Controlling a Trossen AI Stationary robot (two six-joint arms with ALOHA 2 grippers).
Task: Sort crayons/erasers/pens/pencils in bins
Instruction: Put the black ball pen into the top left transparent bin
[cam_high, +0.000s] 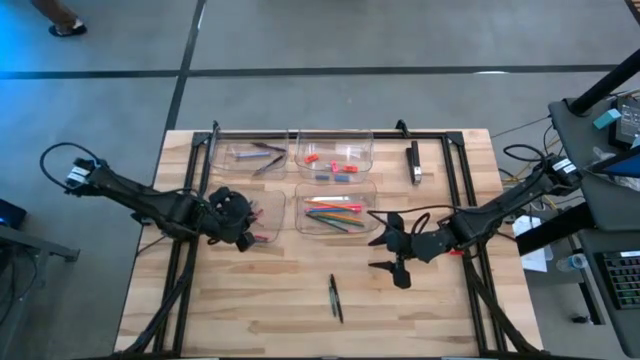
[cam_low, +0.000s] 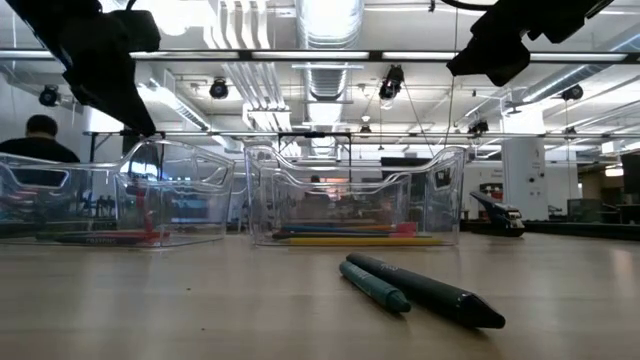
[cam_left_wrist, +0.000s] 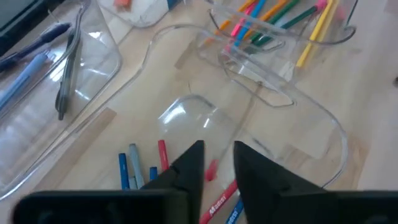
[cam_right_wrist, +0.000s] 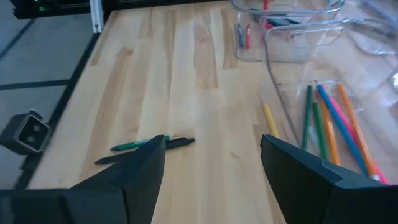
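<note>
High view: my left gripper (cam_high: 243, 217) hangs over the front-left bin (cam_high: 262, 212); right gripper (cam_high: 396, 252) over bare desk (cam_high: 270, 290), w/ two pens (cam_high: 335, 297) lying nearby.

Low view: pens (cam_low: 420, 288) touching, in front of the pencil bin (cam_low: 355, 196).

L wrist: fingers (cam_left_wrist: 191, 163) slightly apart, holding nothing; crayons (cam_left_wrist: 163, 154) below, possibly one just dropped.

R wrist: fingers (cam_right_wrist: 140, 163) wide apart, empty; pencils (cam_right_wrist: 336, 127) in their bin.

Table (cam_high: 250, 300) pale smooth wood; bins (cam_low: 355, 195) clear glossy plastic.
</note>
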